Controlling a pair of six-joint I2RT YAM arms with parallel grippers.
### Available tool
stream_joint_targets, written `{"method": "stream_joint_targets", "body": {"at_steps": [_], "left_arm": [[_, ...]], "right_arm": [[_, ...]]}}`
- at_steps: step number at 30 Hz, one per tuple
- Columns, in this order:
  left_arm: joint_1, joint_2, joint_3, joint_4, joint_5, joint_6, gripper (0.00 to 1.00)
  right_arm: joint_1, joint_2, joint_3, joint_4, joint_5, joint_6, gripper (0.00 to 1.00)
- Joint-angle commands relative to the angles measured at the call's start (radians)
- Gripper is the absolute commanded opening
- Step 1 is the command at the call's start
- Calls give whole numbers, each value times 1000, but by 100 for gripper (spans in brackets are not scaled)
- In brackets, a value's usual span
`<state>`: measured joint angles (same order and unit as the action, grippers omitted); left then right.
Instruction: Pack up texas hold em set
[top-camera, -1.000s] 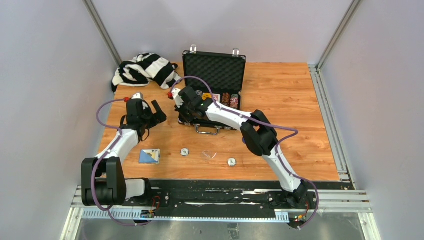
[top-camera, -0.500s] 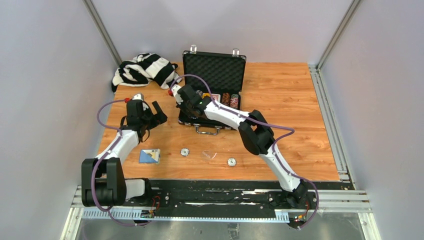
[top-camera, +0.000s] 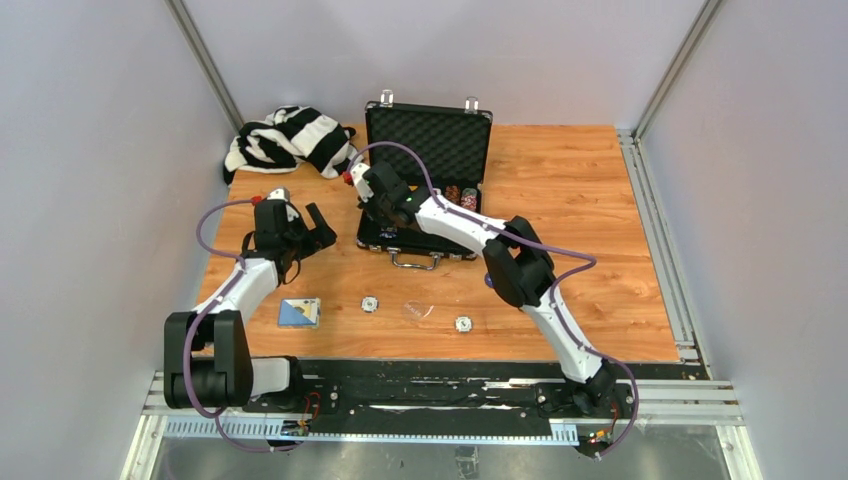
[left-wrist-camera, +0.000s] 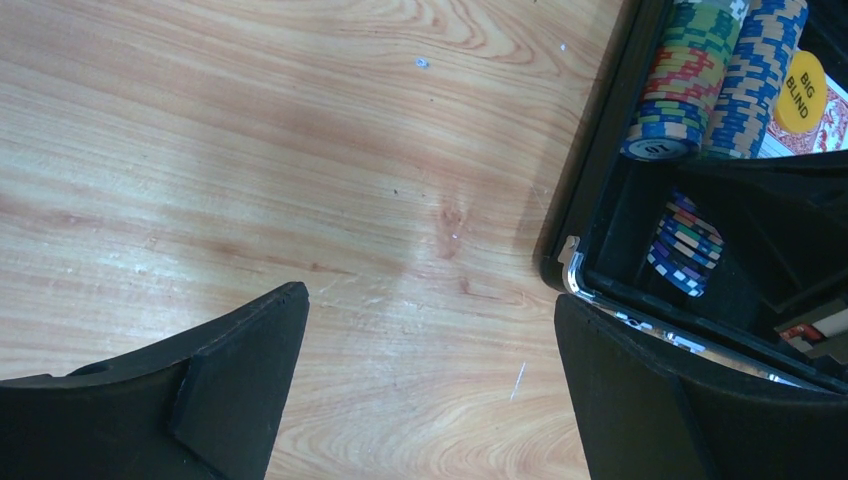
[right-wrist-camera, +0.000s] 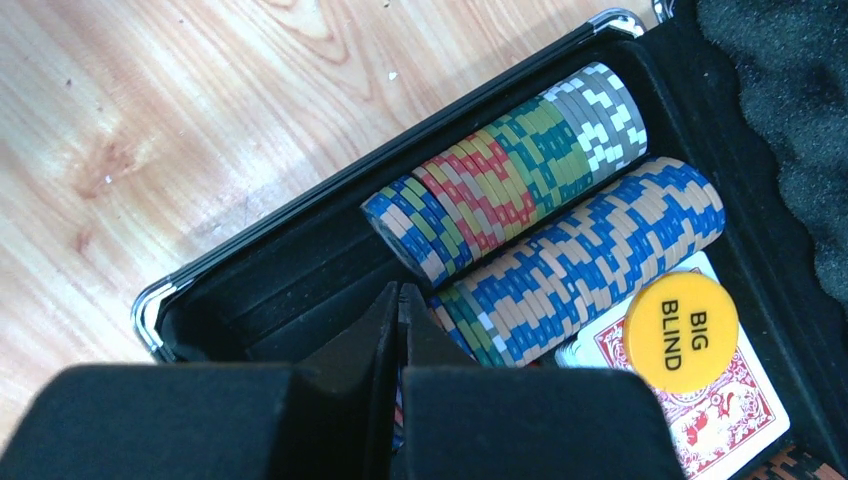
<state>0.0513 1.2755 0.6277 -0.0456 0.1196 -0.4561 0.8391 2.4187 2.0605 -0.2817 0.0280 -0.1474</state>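
right tool (right-wrist-camera: 400, 312) closed on nothing visible, poised over chip rows (right-wrist-camera: 520, 185) inside open briefcase (top-camera: 430, 140), rear-centre of table (top-camera: 600, 250), likely seating them | left tool (left-wrist-camera: 430, 310) agape beside it, waiting | 2 white chips (top-camera: 369, 304) loose near front edge

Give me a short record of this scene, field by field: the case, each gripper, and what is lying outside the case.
case: briefcase open, lid upright, chips in rows inside
button: yellow Big Blind button resting on the card deck
right gripper: shut, inside the case beside the chip rows
left gripper: open, over bare table left of the case
outside case: flat blue item, two round pieces
cloth: striped cloth, far left corner
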Motion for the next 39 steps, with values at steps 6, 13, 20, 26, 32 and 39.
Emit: {"method": "stream_joint_targets", "body": {"at_steps": [6,13,20,26,32,39], "left_arm": [[9,-5,-7,30,21,10,98],[9,-2,-16,42,36,7,98],[-149,-50,4,52,-102,61,98],[-454,-172,52,49,-409,193,98],[-587,-199,42,78,-609,237,98],[-583,-161,41,0,-683,91,99]], "right_arm": [[-5,-140,-108,56,-72,42,1],[-4,-242,-245,119,-69,76,1],[-4,-603,-716,302,273,104,6],[-10,-936,-1068,361,395,199,71],[-51,-1064,-1174,199,162,313,78],[-72,-1147,-1256,90,202,370,79]]}}
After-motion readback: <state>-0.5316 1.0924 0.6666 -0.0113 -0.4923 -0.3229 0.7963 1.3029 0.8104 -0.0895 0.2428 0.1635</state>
